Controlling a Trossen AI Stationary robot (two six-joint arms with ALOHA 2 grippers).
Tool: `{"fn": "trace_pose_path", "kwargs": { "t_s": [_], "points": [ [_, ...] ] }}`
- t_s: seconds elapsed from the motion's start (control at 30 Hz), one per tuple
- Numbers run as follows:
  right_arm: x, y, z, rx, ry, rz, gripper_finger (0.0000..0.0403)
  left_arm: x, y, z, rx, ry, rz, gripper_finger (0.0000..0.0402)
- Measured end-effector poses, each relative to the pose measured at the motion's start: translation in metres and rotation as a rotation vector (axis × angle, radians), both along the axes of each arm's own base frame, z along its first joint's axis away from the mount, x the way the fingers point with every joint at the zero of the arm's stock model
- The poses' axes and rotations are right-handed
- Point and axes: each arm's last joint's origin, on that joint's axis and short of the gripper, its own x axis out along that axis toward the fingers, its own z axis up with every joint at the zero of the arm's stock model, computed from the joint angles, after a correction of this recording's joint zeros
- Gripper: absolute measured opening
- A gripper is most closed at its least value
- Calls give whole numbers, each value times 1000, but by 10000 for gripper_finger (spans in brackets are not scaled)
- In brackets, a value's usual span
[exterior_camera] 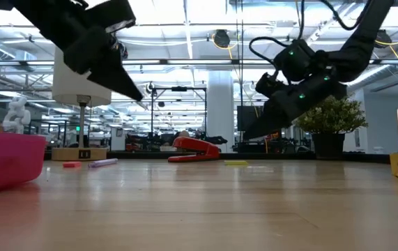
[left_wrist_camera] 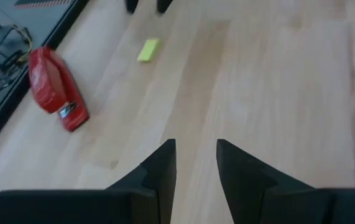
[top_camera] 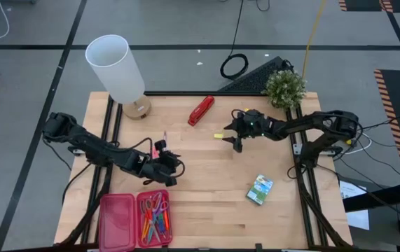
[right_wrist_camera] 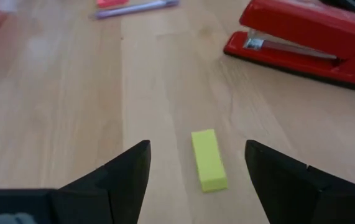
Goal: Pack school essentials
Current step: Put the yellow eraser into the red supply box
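Right gripper (right_wrist_camera: 193, 177) spread over the yellow eraser (right_wrist_camera: 208, 159)
Eraser lies between its fingers — left gripper (left_wrist_camera: 196, 168) slightly parted, holding nothing.

Two dark arms reach inward over a light wooden surface (top_camera: 207, 189) seen from straight above.

The left arm's tool (top_camera: 166, 170) sits above an open pink plastic case (top_camera: 116, 222), whose right half holds red-handled and purple-handled scissors (top_camera: 155, 204) and coloured pens. A thin purple pen (top_camera: 164, 138) and a small pink eraser (top_camera: 155, 152) lie just beside that tool. The right arm's tool (top_camera: 235, 134) is near a small yellow block eraser (top_camera: 218, 136). A red stapler (top_camera: 201, 110) lies toward the far edge, beside a white cylindrical lamp (top_camera: 118, 70); a green potted plant (top_camera: 284, 88) stands at the far right corner. A green-yellow crayon box (top_camera: 260, 189) lies well apart, toward the near right.
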Motion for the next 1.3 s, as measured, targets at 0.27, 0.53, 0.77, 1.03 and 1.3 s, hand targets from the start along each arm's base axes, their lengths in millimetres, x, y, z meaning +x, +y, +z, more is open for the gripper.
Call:
{"fn": "trace_pose_path", "kwargs": {
  "t_s": [0.27,0.53,0.77,1.03,1.3],
  "points": [
    [29,-13,-6,-22,101,61,253,7,-7,8,-23,-121,-35,117],
    [29,-16,-21,-9,193,115,253,9,-11,11,-71,-162,-52,117],
    [35,-19,-38,13,175,93,252,15,0,28,-10,-240,-127,117],
    [34,-19,-41,35,196,70,195,19,19,39,-78,-284,-196,117],
    [34,-19,-42,27,214,47,133,17,18,32,-113,-217,-208,117]
  ]
}}
